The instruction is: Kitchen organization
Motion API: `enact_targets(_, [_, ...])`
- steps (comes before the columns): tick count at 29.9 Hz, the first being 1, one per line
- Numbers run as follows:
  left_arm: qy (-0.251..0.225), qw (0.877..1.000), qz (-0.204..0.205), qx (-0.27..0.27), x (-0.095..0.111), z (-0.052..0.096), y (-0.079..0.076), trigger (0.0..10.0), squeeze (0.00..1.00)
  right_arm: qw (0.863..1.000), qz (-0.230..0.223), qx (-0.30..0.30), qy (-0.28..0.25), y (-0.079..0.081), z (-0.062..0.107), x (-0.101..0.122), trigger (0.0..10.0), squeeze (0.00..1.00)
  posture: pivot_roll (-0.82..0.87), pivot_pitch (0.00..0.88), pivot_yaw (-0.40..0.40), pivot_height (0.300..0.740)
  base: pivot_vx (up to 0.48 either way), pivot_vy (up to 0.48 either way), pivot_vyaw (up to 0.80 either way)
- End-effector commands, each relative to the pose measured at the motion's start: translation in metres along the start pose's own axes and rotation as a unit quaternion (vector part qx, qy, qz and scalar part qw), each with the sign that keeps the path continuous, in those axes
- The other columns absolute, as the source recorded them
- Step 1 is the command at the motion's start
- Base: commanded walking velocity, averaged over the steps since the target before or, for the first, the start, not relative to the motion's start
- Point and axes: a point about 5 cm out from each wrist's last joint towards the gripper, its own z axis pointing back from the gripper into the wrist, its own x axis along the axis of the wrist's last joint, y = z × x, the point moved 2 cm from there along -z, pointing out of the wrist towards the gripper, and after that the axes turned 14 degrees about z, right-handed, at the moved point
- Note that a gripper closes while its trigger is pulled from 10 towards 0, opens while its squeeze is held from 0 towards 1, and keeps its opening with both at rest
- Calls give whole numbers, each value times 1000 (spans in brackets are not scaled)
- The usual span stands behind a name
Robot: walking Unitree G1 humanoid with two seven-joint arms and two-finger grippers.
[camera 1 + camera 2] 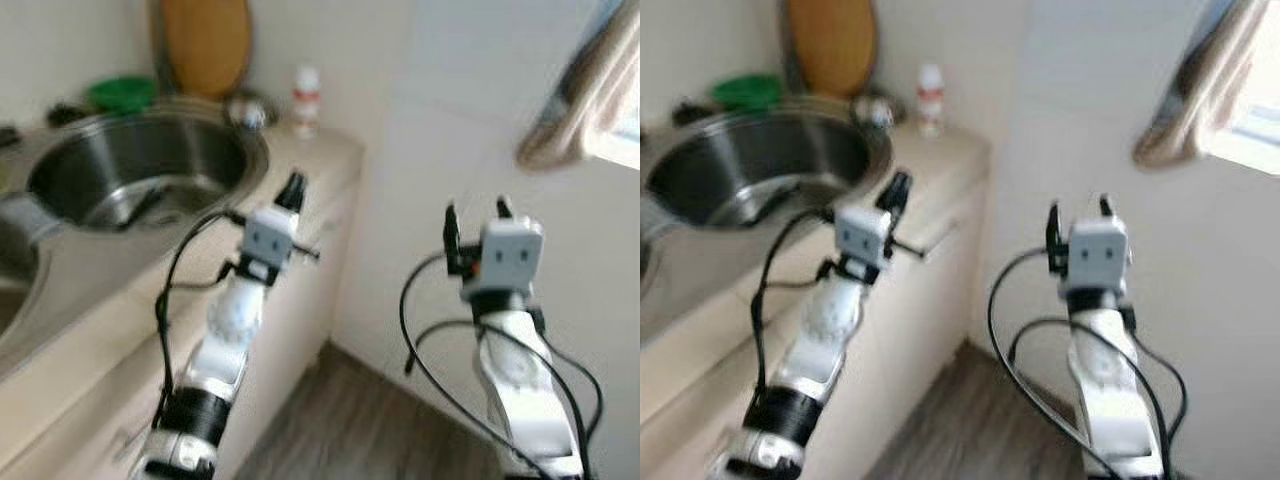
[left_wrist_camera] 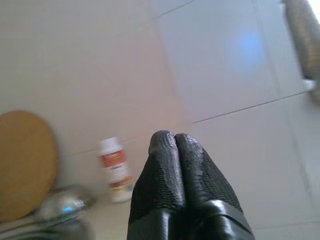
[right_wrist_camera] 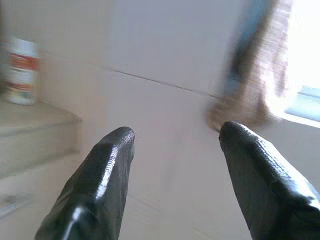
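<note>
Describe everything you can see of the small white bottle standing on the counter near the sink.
The small white bottle is blurred. It has a white cap, a pale body and a red-orange label band whose print cannot be read; it looks like plastic. It stands upright and capped at the back of the beige counter, close to the tiled wall, beside the rim of the round steel sink. Only the counter touches it. The left gripper points toward it, well short.

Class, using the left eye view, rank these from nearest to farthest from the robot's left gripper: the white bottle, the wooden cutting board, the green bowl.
From the left gripper:
1. White bottle, at the counter's back corner, by the wall.
2. Wooden cutting board, leaning against the back wall behind the sink.
3. Green bowl, left of the board.
</note>
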Motion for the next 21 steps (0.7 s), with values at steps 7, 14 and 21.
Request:
enact_targets(7, [7,1000,3,-27,-3,-1,-13,10000,0,999,22,-18,15,-11,4,-8,10000,0,75,0,-41,740,0,0,-800])
enact_targets(14, [19,999,5,-35,-7,0,-15,10000,0,999,34,-23,31,-15,9,-16,10000,0,70,0,-38,740,0,-40,-800])
enact_targets(21, [25,999,7,-40,-9,0,-16,10000,0,997,44,-29,49,-18,12,-23,10000,0,67,0,-35,740,0,-442,-800])
